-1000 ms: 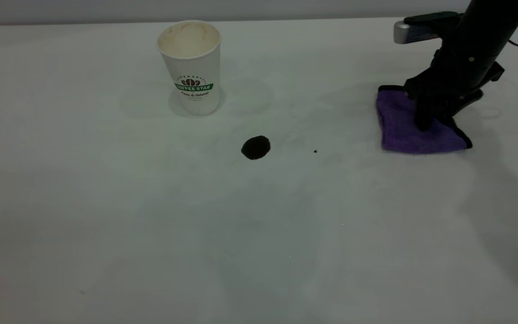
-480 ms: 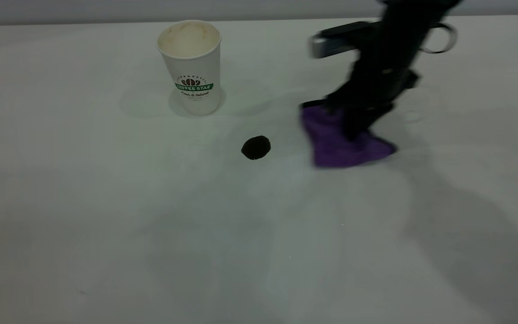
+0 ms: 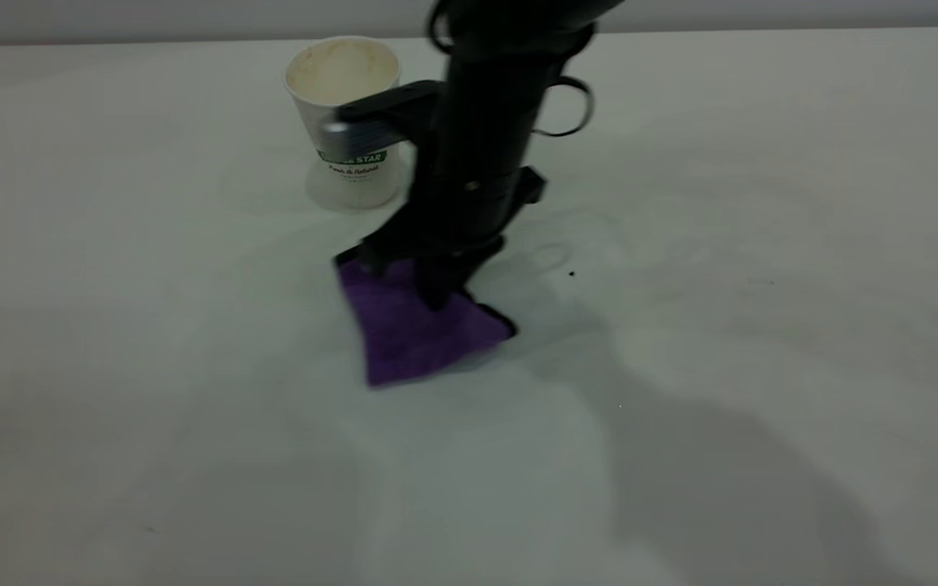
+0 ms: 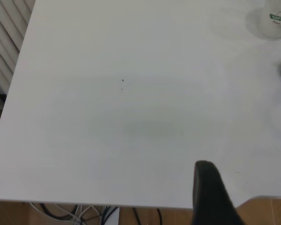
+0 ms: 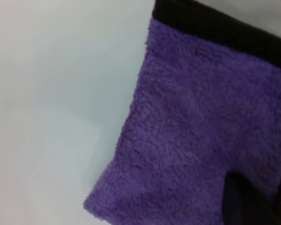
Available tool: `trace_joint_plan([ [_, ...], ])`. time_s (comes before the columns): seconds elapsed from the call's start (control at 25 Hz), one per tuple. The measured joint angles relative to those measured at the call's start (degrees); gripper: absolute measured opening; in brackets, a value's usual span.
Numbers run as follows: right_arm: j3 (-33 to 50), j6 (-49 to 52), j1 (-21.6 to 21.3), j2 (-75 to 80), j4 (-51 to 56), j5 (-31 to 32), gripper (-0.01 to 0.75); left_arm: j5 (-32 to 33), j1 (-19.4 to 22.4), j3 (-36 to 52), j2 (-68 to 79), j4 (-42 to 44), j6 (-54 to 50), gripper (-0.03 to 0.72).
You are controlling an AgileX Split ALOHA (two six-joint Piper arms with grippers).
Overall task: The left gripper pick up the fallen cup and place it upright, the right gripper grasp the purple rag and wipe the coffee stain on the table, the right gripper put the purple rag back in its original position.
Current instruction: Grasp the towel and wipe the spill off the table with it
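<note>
- Dragged the purple rag across the table from the right side; it now sits where the coffee stain showed a second ago, blot hidden underneath.
- My right gripper is clamped on the rag's fuzzy, black-edged microfibre.
- Tapered paper cup stands upright behind.
- Left gripper parked off the table edge; it's mostly open.
</note>
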Motion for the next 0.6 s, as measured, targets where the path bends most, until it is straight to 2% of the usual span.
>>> trace_joint_plan([
  [0.12, -0.3, 0.7, 1.3, 0.6, 0.2, -3.0, 0.050, 0.0, 0.0, 0.0, 0.0, 0.0, 0.0, 0.451],
  [0.32, -0.6, 2.9, 0.3, 2.5, 0.3, -5.6, 0.050, 0.0, 0.0, 0.0, 0.0, 0.0, 0.0, 0.451],
  [0.44, -1.2, 4.3, -1.5, 2.9, 0.4, -5.7, 0.050, 0.0, 0.0, 0.0, 0.0, 0.0, 0.0, 0.451],
  [0.6, -1.8, 5.7, -6.2, 3.2, 0.4, -5.3, 0.050, 0.0, 0.0, 0.0, 0.0, 0.0, 0.0, 0.451],
])
